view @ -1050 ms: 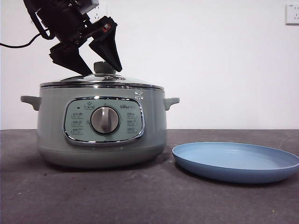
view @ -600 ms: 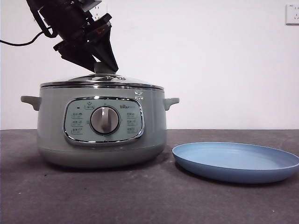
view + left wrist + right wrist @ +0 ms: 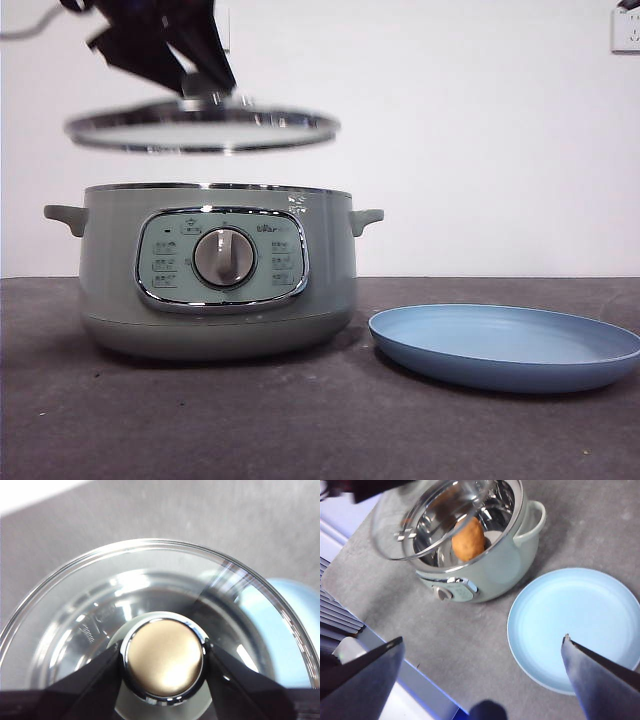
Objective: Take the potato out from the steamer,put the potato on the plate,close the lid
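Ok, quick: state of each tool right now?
Left tool: shut on the lid knob, lid held above the steamer.
Right tool: open, empty.

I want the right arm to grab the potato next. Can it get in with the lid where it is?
Not yet. The left gripper holds the lid above the steamer, with only a small gap to reach the potato; the open right gripper hangs over table and plate.
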{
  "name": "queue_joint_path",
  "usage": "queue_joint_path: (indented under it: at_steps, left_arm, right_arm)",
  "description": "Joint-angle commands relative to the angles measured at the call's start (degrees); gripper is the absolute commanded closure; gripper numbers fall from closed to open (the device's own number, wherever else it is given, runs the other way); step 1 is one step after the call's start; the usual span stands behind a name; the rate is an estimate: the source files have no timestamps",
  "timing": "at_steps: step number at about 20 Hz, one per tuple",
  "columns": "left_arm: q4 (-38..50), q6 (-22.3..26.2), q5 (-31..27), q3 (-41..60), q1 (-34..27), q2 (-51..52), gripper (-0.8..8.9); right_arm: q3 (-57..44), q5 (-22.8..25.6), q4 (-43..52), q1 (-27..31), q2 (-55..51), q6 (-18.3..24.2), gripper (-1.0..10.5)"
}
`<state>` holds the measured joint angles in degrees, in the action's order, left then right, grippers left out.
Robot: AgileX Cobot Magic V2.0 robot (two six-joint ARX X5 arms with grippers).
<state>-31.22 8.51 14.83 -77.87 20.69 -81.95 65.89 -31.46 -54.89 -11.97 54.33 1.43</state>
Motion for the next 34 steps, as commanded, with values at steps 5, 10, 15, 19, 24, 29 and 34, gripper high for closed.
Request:
queue_joint_path:
  at_steps: [5, 10, 15, 19, 24, 29, 34]
  left_arm:
    - [-7.9, -1.4, -3.8, -0.2, -0.9, 14.8, 8.26]
    - [-18.6, -2.3, -11.9, -0.2, -0.9, 25.1, 8.26]
    - [-26.0, -4.9, -15.0, -0.2, -0.9, 31.5, 8.26]
    - [-30.7, -6.7, -15.1, -0.2, -0.9, 36.0, 8.26]
    - [-35.4, -7.9, -17.0, -0.2, -0.9, 40.6, 8.26]
    - [-38.4, -8.6, -17.0, -0.2, -0.9, 43.1, 8.26]
    - [-39.4, -8.5, -16.9, -0.2, -0.9, 43.2, 8.26]
  right_arm:
    - [1.7, 0.1, 11.3, -8.3, 10.1, -4.2, 2.9]
    - [10.3, 2.7, 15.9, -15.7, 23.8, -4.2, 2.9]
    - [21.4, 6.2, 15.4, -20.1, 36.2, -2.9, 2.9]
    - [30.1, 9.5, 15.3, -23.1, 45.4, -1.7, 2.9]
    - [37.0, 14.8, 15.5, -26.4, 53.9, 0.5, 2.9]
    - [38.9, 22.4, 16.8, -30.1, 61.4, 3.5, 2.9]
    - [38.9, 28.1, 19.5, -32.2, 67.0, 4.7, 2.9]
